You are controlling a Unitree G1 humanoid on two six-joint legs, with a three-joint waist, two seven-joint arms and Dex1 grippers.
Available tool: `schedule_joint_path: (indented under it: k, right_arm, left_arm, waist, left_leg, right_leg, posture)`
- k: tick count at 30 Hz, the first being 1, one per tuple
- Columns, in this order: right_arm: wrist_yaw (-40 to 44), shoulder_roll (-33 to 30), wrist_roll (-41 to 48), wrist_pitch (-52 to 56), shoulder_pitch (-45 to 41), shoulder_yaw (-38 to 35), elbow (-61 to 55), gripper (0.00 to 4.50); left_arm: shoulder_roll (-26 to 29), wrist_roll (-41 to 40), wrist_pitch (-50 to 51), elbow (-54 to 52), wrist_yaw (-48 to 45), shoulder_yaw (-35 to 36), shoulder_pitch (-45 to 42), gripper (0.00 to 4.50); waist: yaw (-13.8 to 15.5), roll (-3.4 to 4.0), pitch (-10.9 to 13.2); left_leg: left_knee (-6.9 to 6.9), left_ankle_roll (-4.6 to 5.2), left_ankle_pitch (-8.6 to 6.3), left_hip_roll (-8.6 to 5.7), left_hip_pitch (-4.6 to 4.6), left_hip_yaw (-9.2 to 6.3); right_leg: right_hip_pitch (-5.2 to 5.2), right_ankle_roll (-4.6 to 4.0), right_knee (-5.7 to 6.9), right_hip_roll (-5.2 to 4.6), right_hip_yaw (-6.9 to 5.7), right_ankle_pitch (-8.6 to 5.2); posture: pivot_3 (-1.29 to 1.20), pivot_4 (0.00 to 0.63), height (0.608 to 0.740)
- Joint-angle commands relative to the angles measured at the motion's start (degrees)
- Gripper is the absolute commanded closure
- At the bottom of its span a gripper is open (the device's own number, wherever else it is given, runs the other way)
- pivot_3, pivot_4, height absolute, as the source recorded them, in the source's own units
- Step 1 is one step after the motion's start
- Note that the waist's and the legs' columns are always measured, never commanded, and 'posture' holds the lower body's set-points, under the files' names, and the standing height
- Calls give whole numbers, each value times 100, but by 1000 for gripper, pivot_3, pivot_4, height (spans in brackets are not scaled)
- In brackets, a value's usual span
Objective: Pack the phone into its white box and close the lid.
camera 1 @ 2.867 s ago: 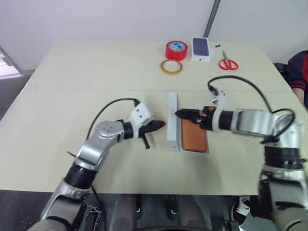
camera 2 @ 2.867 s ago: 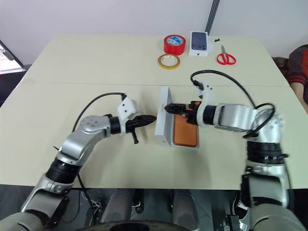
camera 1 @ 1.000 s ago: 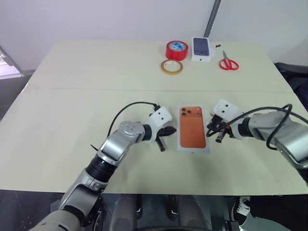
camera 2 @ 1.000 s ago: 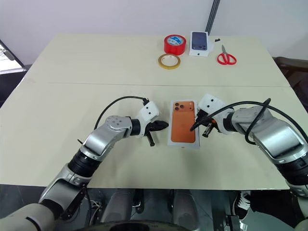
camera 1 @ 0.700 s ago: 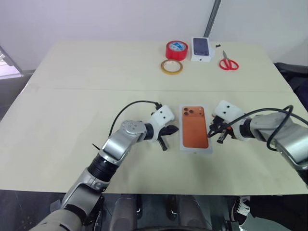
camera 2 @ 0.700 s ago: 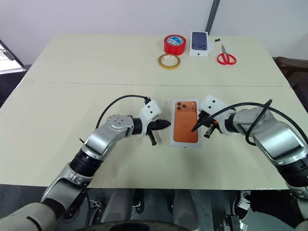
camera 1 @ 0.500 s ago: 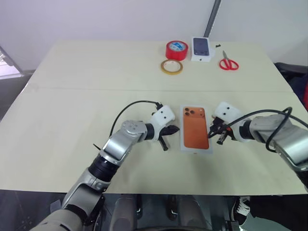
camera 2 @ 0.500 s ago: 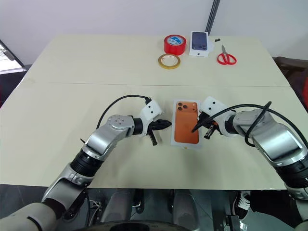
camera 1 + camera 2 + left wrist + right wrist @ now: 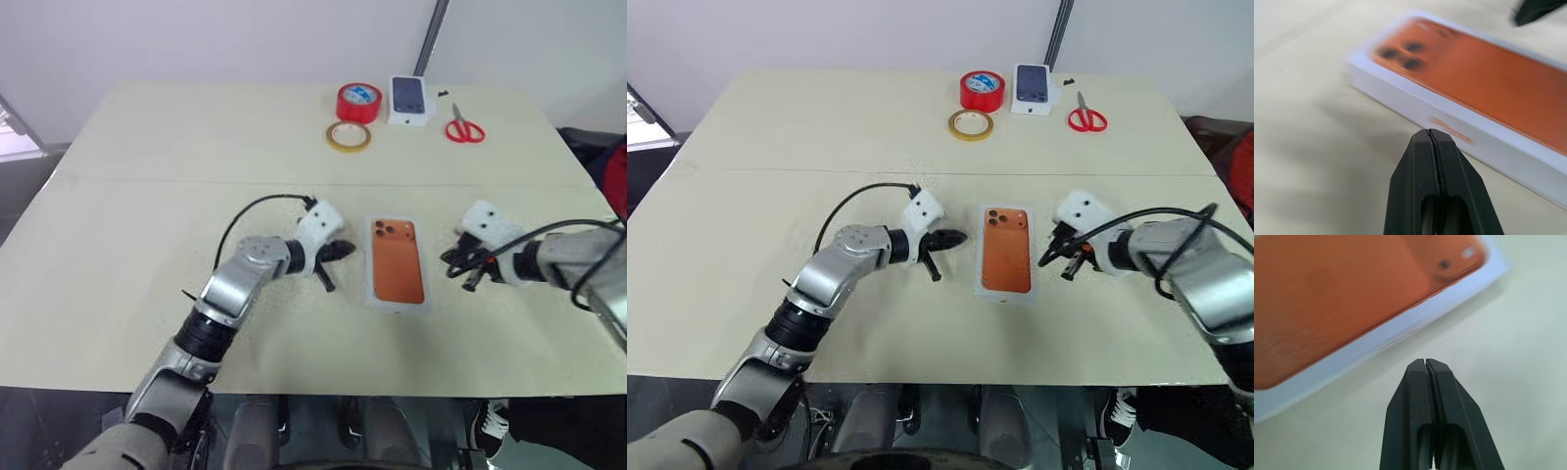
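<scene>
- Left wrist view: our left fingers point(image 9: 1432, 142) are pressed together, empty; right fingers point(image 9: 1426, 369) likewise.
- Between them the lid point(image 9: 396, 275) lies flat on the worktop point(image 9: 147, 225), covering the white box.
- We judge packing done.

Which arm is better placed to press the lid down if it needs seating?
Probably left: the left pincer sits shut, nearer the lid; the right pincer is farther.

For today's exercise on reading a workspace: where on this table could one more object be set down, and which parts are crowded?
Bare table spans the left half and the front edge. Crowded: the far edge, with red tape roll, yellow tape ring, small phone box and scissors; also mid-table, closed box between left gripper and right gripper.
</scene>
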Motion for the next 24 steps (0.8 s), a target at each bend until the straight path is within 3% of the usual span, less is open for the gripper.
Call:
schedule_joint_path:
  k: [1, 6, 12, 16, 24]
  right_arm:
    - [471, -13, 495, -156, 395, -664, -469, 4451]
    - [537, 192, 1030, 129, 915, -809, -1242, 4451]
    - [-276, 562, 671, 568, 1017, -213, -1214, 4451]
    - [-330, 497, 634, 584, 1084, -165, -1197, 4451]
    - [-264, 608, 463, -410, 788, -718, -614, 4451]
  left_arm:
    - [-306, -127, -147, 110, 89, 163, -353, 4500]
    - [-576, 98, -374, 583, 35, -160, -547, 4500]
    - [-630, 419, -239, 1061, -52, -660, -648, 4500]
    - [-631, 468, -194, 1097, -87, -703, -588, 4500]
    - [-343, 159, -314, 326, 270, 309, -262, 4500]
  waist:
    - [23, -1, 0]
    - [65, -2, -1]
    - [97, -2, -2]
    - [120, -12, -12]
    - [91, -11, -11]
  left_leg:
    - [0, 0, 0, 0, 0, -2]
    - [2, 0, 0, -3, 5, -2]
    - [6, 0, 0, -2, 9, -1]
    - [6, 0, -1, -1, 21, -3]
    - [-2, 4, -5, 6, 56, -2]
  right_leg:
    - [2, 1, -1, 1, -1, -1]
    - [6, 4, 1, 1, 0, -1]
    - [6, -11, 6, 1, 0, -9]
    - [21, -17, 3, 1, 0, -13]
    - [49, -20, -7, 0, 1, -15]
  posture:
    - [0, 150, 736]
    - [0, 150, 736]
    - [0, 150, 736]
    - [0, 150, 736]
    - [0, 150, 736]
